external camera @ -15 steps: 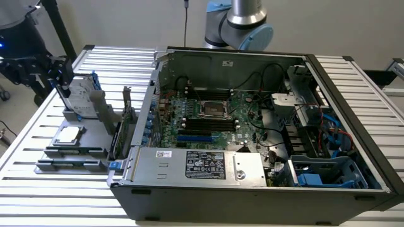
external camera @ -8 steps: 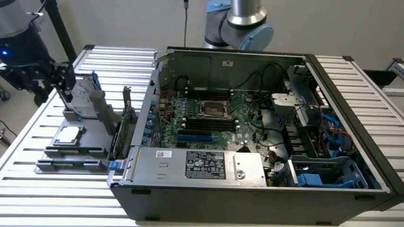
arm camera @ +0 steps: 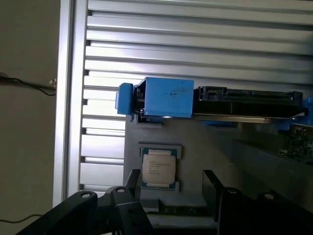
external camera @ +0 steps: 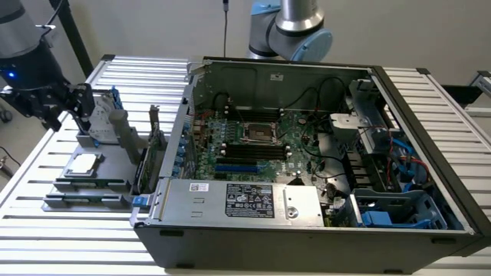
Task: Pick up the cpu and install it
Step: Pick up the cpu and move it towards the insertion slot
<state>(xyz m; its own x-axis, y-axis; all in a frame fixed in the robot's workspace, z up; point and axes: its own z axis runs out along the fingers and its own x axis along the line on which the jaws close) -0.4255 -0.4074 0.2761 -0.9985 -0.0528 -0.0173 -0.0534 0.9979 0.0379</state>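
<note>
One small square silver-topped cpu (arm camera: 159, 169) lay flat in a recess of the grey holder (arm camera: 210, 144) on the slatted table (arm camera: 195, 49), the black tool (arm camera: 171, 177) near it, jaws apart and empty, seemingly to straddle it.

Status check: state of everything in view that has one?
gripper: open, empty, above the cpu
cpu: flat in the holder, not gripped
hard drive: on edge in the holder
case: lying flat, side open
socket: looks empty
</note>
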